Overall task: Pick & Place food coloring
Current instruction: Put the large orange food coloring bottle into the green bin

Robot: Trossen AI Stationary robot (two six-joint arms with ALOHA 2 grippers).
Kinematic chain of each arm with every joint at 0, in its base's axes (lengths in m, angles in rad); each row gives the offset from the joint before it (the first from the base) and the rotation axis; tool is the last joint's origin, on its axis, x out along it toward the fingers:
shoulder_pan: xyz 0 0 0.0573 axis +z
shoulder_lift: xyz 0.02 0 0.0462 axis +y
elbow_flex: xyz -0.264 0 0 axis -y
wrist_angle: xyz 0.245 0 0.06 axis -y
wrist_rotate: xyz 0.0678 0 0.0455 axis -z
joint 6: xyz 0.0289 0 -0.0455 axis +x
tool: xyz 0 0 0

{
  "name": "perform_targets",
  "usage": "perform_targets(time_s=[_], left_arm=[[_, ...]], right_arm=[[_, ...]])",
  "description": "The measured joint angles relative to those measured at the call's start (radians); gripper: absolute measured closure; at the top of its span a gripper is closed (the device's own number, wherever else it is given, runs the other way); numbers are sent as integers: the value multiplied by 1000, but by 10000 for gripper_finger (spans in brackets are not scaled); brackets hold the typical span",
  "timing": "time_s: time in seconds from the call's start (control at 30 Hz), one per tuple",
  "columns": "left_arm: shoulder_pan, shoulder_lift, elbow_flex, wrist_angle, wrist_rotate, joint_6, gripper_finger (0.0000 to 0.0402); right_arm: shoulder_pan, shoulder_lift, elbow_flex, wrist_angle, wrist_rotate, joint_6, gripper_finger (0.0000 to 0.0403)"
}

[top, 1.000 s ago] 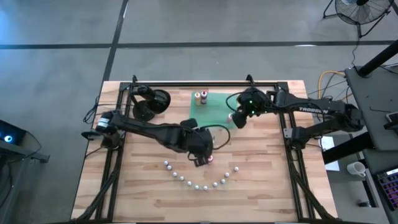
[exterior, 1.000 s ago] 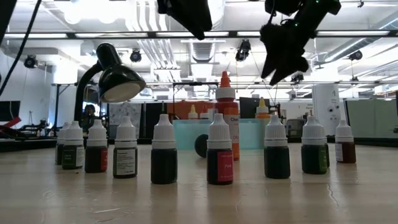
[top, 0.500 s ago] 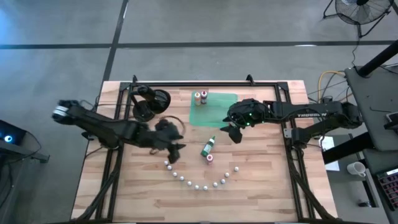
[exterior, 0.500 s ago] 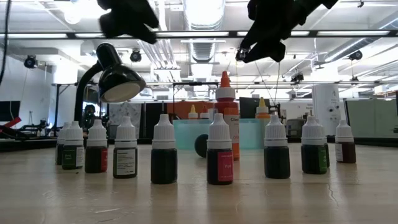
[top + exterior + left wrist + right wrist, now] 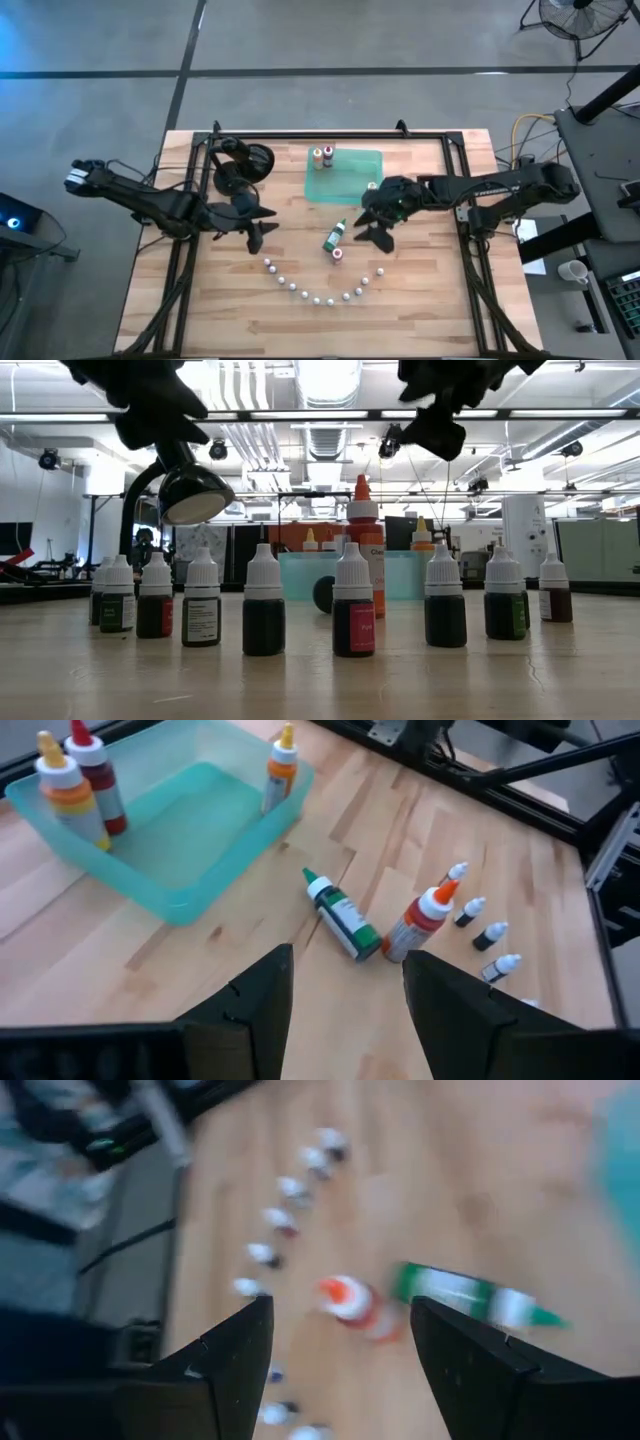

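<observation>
The food coloring stands in several places. A green bottle (image 5: 334, 236) lies on its side on the wood, and a red one (image 5: 338, 254) stands upright beside it. Small white-capped bottles (image 5: 318, 297) stand in an arc near the front edge. Three more bottles (image 5: 82, 780) stand in the green tray (image 5: 350, 178). My left gripper (image 5: 256, 232) hangs open above the table, left of the lying bottle (image 5: 342, 915). My right gripper (image 5: 372, 230) hangs open just right of that bottle (image 5: 470, 1295). Neither touches anything.
A black desk lamp (image 5: 245, 165) stands at the far left of the table, close behind my left arm. A black metal frame (image 5: 330, 133) runs along the far edge and both sides. Bare wood lies between the tray and the arc of small bottles.
My left gripper has drawn back from above the red bottle toward the table's left edge, sinking a little and rolling, which uncovers the lying green bottle. My right gripper has gone from over the tray toward the near edge and tipped more level. No bottle has moved.
</observation>
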Motion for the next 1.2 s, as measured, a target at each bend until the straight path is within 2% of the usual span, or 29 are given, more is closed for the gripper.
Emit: perform_targets(time_s=[0.2, 0.4, 0.53, 0.67, 0.77, 0.97, 1.2], left_arm=[[0, -6, -12, -5, -2, 1, 239], [0, -6, -12, -11, 26, 11, 239], [0, -6, -12, -14, 77, 47, 239], [0, -7, -12, -33, 77, 83, 239], [0, -8, -12, -52, 77, 108, 239], [0, -10, -12, -76, 77, 165, 239], [0, -12, -12, -96, 77, 215, 239]], right_arm=[[76, 104, 35, 30, -4, -129, 174], [80, 202, 99, -23, -1, -41, 174], [74, 261, 132, -136, 19, -44, 174], [93, 311, 157, -142, 28, -76, 174], [110, 348, 185, -151, 67, -76, 175], [129, 391, 237, -185, 213, -79, 175], [130, 396, 254, -184, 213, -68, 175]])
